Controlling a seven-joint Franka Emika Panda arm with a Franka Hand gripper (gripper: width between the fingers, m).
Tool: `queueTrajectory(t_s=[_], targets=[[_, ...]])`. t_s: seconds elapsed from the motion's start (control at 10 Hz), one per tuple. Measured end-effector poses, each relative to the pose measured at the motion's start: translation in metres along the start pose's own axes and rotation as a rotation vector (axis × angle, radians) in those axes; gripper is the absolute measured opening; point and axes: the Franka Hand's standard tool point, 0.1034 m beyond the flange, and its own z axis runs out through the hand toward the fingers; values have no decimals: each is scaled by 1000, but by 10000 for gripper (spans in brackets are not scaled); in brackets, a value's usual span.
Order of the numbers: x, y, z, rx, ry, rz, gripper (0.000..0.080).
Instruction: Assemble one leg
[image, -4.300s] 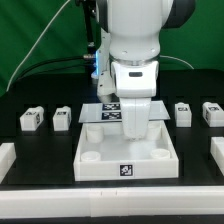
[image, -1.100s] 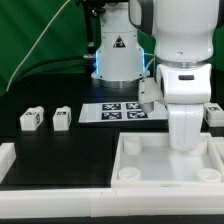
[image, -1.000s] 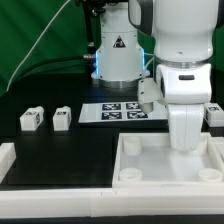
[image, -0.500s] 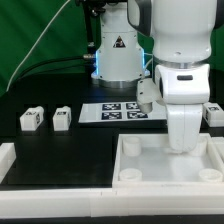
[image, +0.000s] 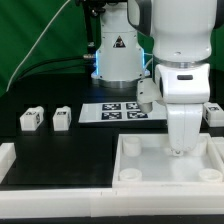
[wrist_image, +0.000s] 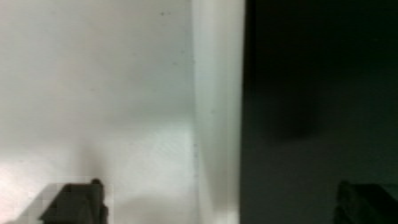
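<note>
Two legs, small white posts with black-and-white tags, lie on the black table at the exterior view's left (image: 32, 119) (image: 62, 118). Another leg (image: 214, 115) shows partly behind the arm at the right. My gripper (image: 180, 151) reaches down at the far side of the large white tray (image: 160, 186) and holds nothing. In the wrist view my gripper (wrist_image: 217, 205) is open, with its dark fingertips (wrist_image: 75, 204) far apart. Between them lie the tray's white surface (wrist_image: 107, 100) and the black table (wrist_image: 320, 100), so the jaws stand either side of the tray's edge.
The marker board (image: 113, 112) lies flat behind the tray, in front of the robot base (image: 118, 55). A white bar (image: 50, 190) runs along the table's front left, with a white block (image: 8, 153) at the left edge.
Since 4.3 s ago the tray has moved from the table's middle to the front right, and the arm has gone with it. Over the last second almost nothing has moved.
</note>
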Motion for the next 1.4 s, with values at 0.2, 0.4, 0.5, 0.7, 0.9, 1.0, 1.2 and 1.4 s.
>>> queueTrajectory(t_s=[0.2, 0.4, 0.5, 0.7, 0.9, 1.0, 1.2, 1.4], targets=[[-1, -4, -7, -6, -3, 33, 648], [-5, -18, -24, -22, -12, 79, 648], [-7, -28, -34, -31, -18, 107, 648], [-10, -40, -47, -51, -21, 165, 648], [-11, -40, -43, -44, -21, 179, 648], [-11, -40, -43, -44, -20, 210, 648], [-10, -41, -43, -45, -15, 422, 648], [-10, -42, -42, -44, -7, 647, 648]])
